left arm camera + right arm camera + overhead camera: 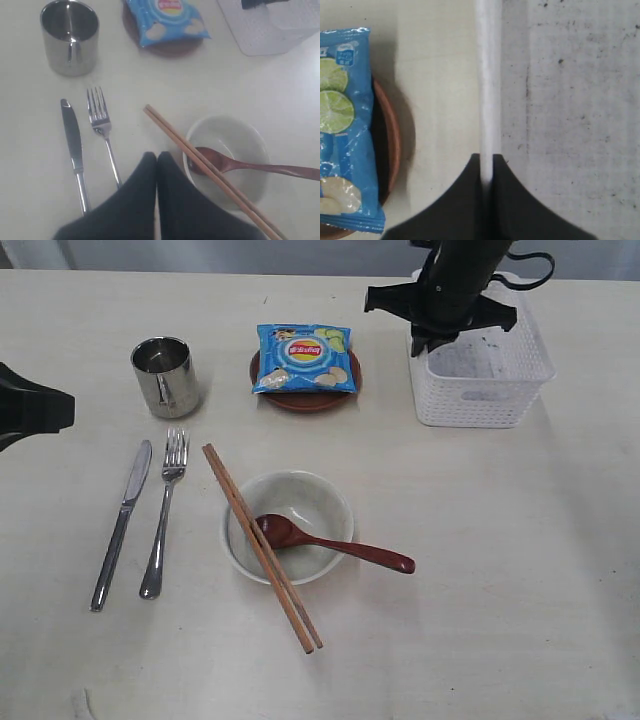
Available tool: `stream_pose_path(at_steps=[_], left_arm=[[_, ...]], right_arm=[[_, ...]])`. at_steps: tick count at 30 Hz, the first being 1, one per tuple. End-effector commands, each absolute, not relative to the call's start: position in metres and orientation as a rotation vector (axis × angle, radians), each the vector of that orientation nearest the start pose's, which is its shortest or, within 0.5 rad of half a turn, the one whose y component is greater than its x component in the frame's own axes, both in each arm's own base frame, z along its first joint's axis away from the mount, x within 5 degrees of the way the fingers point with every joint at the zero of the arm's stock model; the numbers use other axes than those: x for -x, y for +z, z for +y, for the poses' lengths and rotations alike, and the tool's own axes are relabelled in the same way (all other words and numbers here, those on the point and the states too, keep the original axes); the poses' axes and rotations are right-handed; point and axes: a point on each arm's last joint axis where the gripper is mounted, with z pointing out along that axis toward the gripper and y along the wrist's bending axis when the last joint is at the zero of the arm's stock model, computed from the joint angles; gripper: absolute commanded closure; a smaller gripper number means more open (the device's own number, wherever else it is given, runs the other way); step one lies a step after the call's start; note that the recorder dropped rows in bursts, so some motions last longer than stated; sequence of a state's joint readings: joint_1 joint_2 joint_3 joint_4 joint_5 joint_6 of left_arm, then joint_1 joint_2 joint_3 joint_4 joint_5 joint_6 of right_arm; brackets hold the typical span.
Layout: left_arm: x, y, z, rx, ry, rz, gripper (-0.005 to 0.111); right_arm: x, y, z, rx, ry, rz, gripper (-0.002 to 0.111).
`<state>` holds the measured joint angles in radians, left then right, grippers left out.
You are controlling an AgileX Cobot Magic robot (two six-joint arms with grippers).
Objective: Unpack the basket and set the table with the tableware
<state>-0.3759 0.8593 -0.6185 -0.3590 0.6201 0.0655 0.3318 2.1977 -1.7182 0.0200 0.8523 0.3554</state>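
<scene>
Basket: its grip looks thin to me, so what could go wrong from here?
The right gripper pinches only one thin wall of the basket; lifted, it could tilt or slip free. Swung sideways, it might knock the chip bag off the brown plate beside it. The chopsticks lie across the bowl rim and could roll if jolted.

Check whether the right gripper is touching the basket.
Touching. The right wrist view shows the right gripper pinched shut on the basket wall, with no gap on either side.
</scene>
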Motion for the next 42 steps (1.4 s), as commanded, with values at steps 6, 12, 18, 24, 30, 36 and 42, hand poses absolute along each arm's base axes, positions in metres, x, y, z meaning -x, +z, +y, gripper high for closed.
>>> stream_pose_path(at_steps=[6,12,18,24,30,36,42], left_arm=[[-0.143,0.284,-0.078,-0.278,-0.553,2.34,0.107],[-0.143,0.284,-0.078,-0.278,-0.553,2.34,0.107],[-0.143,0.284,-0.078,-0.278,-0.553,2.34,0.107],[-0.143,0.284,-0.078,-0.28,-0.552,2.34,0.107],[-0.143,0.284,-0.078,-0.281,-0.549,2.338,0.107],[-0.143,0.284,-0.078,-0.286,-0.546,2.337,0.107],[-0.144,0.284,-0.076,-0.306,-0.511,2.328,0.107]], right_arm=[[-0.439,0.167,0.159,-0.078,0.221,2.832,0.108],[-0.44,0.167,0.157,-0.033,0.187,2.826,0.098],[-0.44,0.167,0.157,0.017,0.178,2.828,0.056],[-0.436,0.175,0.156,0.092,0.161,2.834,0.051],[-0.431,0.224,0.146,0.159,0.073,2.716,0.051],[-0.41,0.286,0.132,0.338,-0.041,2.601,0.08],[-0.378,0.316,0.122,0.359,-0.025,2.539,0.108]])
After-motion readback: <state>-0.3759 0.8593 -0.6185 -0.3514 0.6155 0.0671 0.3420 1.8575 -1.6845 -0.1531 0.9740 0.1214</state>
